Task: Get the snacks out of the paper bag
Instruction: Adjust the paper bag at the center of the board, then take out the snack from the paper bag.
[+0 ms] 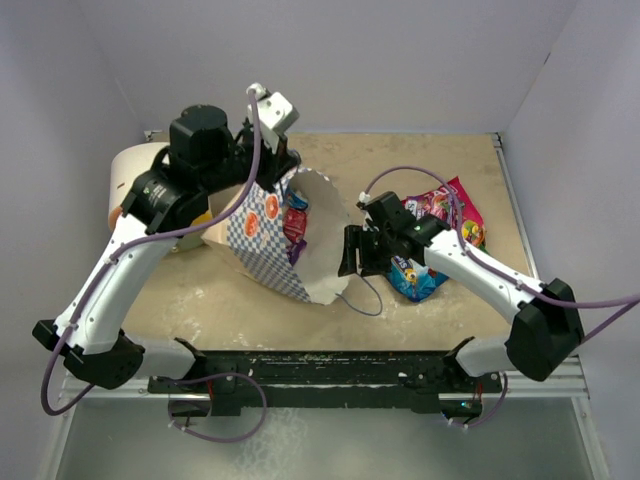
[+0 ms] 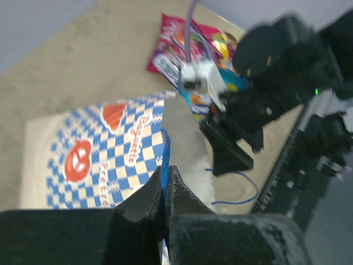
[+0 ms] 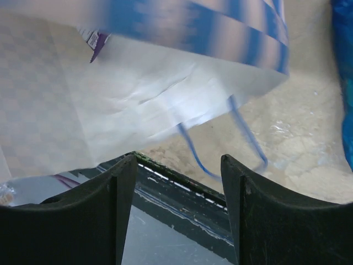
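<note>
Left end effector (image 2: 164, 174) clamped; right end effector (image 3: 177, 165) spread.

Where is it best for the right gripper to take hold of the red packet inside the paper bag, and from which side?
Grip the red packet by its edge nearest the mouth, coming from the right through the opening. The paper bag lies with its mouth towards the open right gripper, and the left gripper pinches its blue cord handle, so probably only that edge is reachable.

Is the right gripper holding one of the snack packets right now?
No, in the right wrist view the right gripper stands open with nothing between its jaws, facing the paper bag.
</note>
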Robot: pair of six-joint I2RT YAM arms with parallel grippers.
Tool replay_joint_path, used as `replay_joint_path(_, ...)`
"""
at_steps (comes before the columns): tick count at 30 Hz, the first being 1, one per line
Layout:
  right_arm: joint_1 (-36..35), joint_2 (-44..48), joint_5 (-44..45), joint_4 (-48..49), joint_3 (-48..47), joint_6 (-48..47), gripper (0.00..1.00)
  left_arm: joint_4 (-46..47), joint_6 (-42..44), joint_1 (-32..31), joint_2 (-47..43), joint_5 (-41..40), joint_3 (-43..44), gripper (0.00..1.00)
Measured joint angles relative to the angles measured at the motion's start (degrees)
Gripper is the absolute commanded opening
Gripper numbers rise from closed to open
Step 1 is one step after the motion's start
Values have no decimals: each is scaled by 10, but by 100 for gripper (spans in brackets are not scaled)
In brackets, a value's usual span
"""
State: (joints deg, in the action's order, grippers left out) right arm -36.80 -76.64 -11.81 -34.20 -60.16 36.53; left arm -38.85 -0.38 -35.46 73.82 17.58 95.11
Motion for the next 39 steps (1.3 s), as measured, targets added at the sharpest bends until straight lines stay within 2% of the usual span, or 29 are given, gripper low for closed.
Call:
replay_joint_path(3, 0, 44, 22, -14, 0, -16, 66, 9, -55, 0, -52, 50, -107, 0)
replay_joint_path(7, 0, 110, 50, -26, -2, -65, 66, 5, -106, 0, -113, 89, -166, 0)
replay_joint_path(13, -13, 255, 17, 55, 45, -183, 64, 2, -142, 0, -151, 107, -162, 0)
replay_joint_path(16, -50, 331, -50, 128, 103, -266, 62, 0, -151, 0, -132, 105, -140, 0)
replay_joint_path(19, -89, 357, -117, 178, 130, -343, 61, 0, -158, 0, -114, 98, -132, 0)
replay_joint_path(23, -186, 312, -139, 240, 132, -436, 60, -2, -175, 0, -107, 78, -132, 0)
replay_joint_path(26, -294, 240, -97, 264, 122, -493, 58, -2, -186, 0, -107, 66, -132, 0)
replay_joint_path(29, -374, 164, -38, 294, 126, -537, 58, -2, -196, 0, -107, 60, -132, 0)
replay_joint_path(35, -398, 70, 93, 419, 164, -631, 57, -2, -201, 0, -100, 52, -122, 0)
replay_joint_path(39, -392, -38, 161, 541, 181, -716, 57, -2, -200, 0, -85, 46, -104, 0)
